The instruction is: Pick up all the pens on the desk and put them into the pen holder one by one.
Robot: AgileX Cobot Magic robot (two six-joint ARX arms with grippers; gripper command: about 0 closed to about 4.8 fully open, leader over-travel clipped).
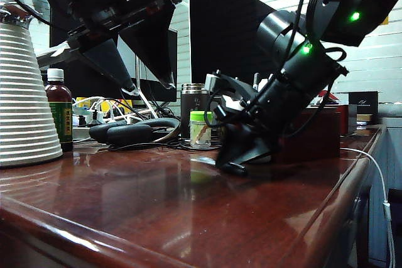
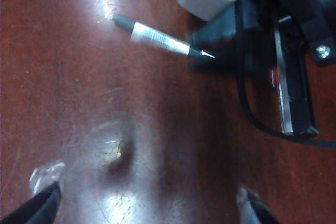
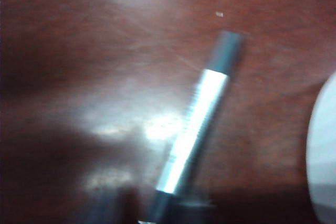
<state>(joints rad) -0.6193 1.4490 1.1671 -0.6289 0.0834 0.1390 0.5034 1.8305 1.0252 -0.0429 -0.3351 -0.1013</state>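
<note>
Surface: glossy reddish-brown table (image 1: 188, 218), strong glare, slick-looking.
Pen: black with silver-grey middle (image 2: 157, 39), flat on the table, mid-scene, tip just at the right gripper.
Other pens: some in the white cup, tops showing behind the right gripper.
Pen holder: white cup, partly hidden behind the right arm, close to the pen.
Right gripper: (image 1: 235, 158) down at the table over the pen's tip end; jaws not visible in its own wrist view, so cannot tell whether closed on the pen.
Left gripper: (image 2: 149, 205) raised above bare table, left of the pen, fingers spread wide, nothing between them.
Step (judged): grasp of first pen under way; pens already in the holder.
Risk: grip near the tip end, off balance, pen may pivot or droop on lifting.
Risk: round barrel on slick wood may roll or squirt out if jaws meet off-centre.
Risk: tilted pen could catch the holder's rim.
</note>
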